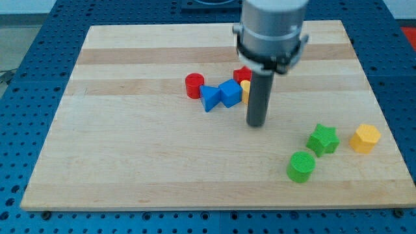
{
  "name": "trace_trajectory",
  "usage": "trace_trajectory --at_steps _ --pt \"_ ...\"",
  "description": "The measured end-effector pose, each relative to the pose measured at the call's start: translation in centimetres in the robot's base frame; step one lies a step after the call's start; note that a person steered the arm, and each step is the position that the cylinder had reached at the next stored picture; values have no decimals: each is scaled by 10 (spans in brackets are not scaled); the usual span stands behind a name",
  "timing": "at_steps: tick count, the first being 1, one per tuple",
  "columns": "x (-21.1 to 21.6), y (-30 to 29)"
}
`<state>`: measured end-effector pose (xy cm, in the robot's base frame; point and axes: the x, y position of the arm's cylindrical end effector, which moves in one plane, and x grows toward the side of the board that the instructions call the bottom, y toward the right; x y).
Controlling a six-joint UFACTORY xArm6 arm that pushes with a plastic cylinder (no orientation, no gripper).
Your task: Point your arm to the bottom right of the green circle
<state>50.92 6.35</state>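
Observation:
The green circle (pixel 301 166) is a short green cylinder near the view's bottom right of the wooden board (pixel 130 162). A green star (pixel 323 139) sits just above and right of it. My tip (pixel 256 124) is the lower end of the dark rod near the board's middle, up and to the left of the green circle and well apart from it. The rod stands just right of a cluster of blocks.
A yellow hexagon (pixel 365 138) lies right of the green star. The cluster by the rod holds a red cylinder (pixel 194 85), a blue triangle-like block (pixel 209 97), a blue cube (pixel 229 93), a red block (pixel 242 74) and a partly hidden yellow block (pixel 245 90).

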Motion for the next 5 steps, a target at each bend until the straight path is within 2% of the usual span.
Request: trace_trajectory --at_steps 1,2,4,5 --pt "99 -30" --pt "110 -31" --pt "102 87" --pt "102 87"
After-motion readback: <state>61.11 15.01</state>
